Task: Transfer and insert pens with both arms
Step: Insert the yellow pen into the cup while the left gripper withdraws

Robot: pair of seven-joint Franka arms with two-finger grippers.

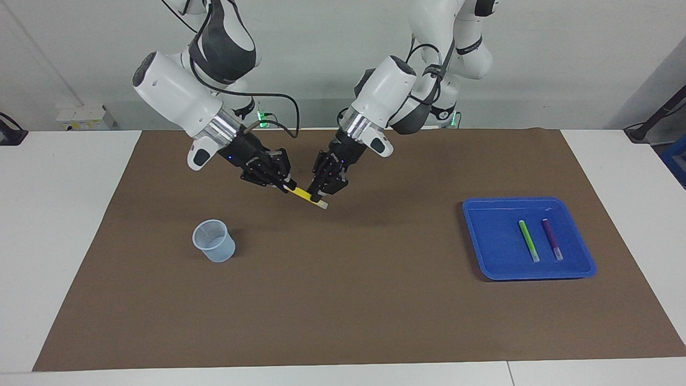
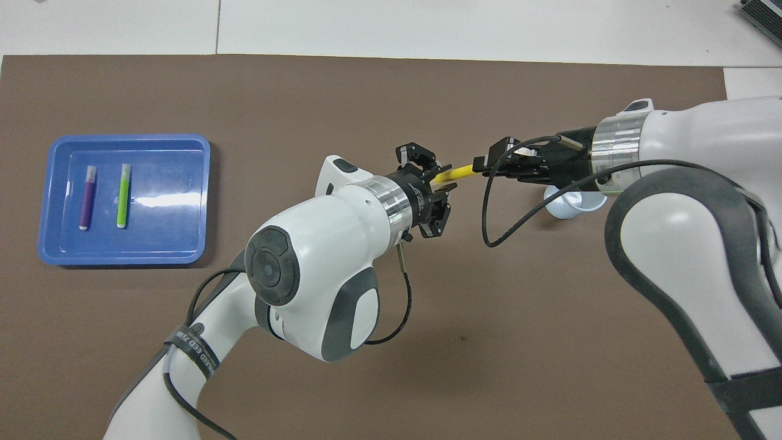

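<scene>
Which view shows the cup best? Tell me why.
The facing view: the cup stands whole and unobstructed on the brown mat, toward the right arm's end. In the overhead view the right arm covers part of the cup, leaving much of its body and rim in view.

Brown mat (image 1: 343,300) on white table (image 1: 59,214)
</scene>
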